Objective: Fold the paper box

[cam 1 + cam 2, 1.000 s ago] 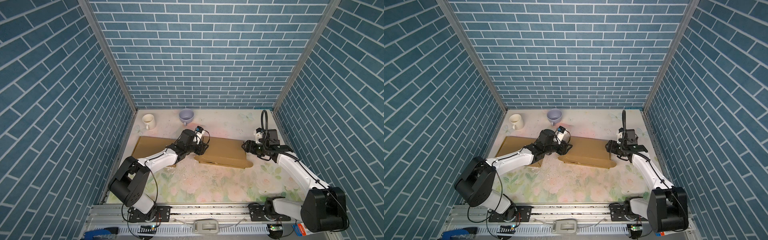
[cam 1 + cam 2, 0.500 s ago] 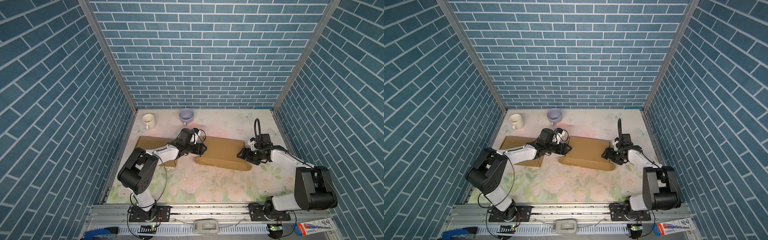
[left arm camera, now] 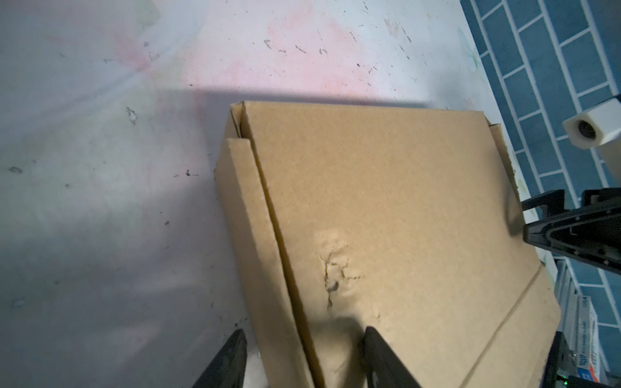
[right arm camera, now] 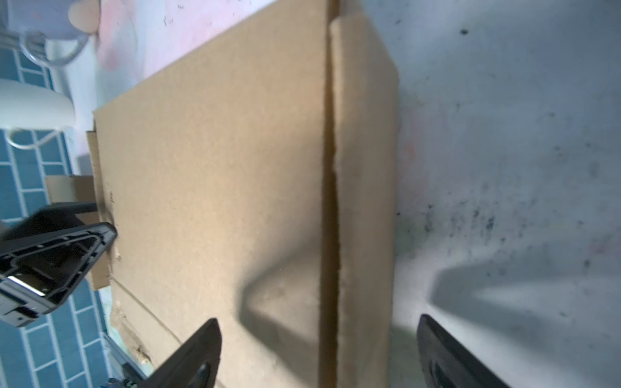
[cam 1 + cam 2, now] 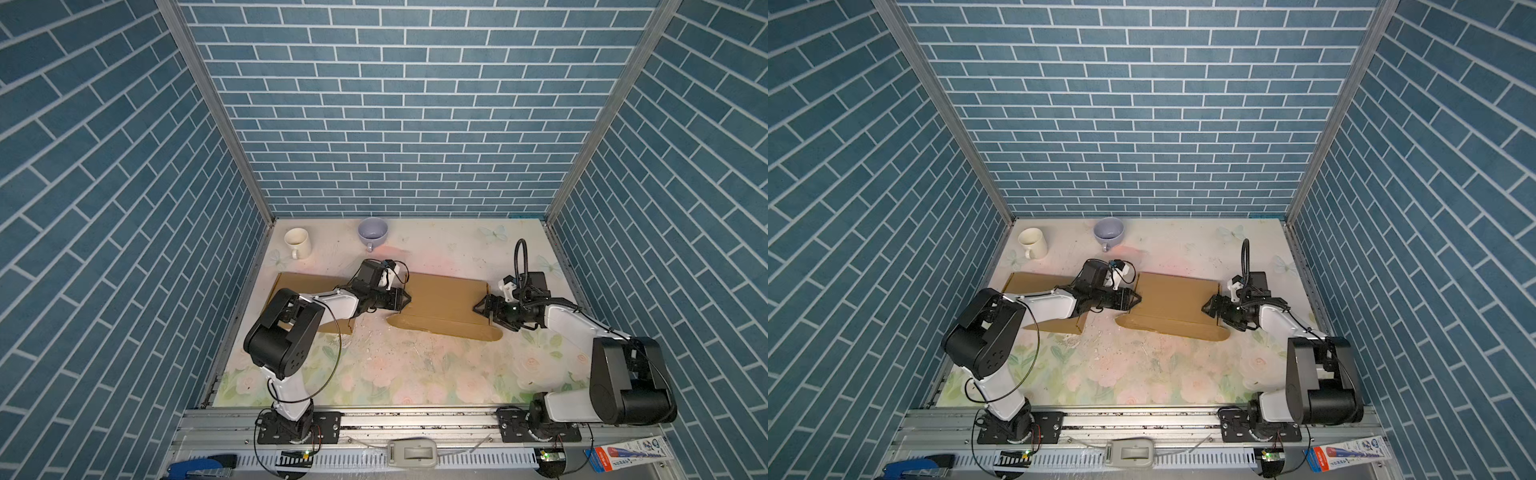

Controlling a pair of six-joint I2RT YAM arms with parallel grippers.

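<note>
My left claw (image 5: 405, 298) and right claw (image 5: 480, 308) stood open, astride the paper box's (image 5: 446, 297) end flaps (image 3: 248, 235). I judged folding partly done; its front flap (image 5: 444, 330) lay flat

The right claw (image 5: 484, 311) has moved in to the paper box (image 5: 444, 295), its jaws now wider.

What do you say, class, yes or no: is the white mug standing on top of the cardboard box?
No, the white mug stands on the table behind the cardboard box, apart from it.
</note>
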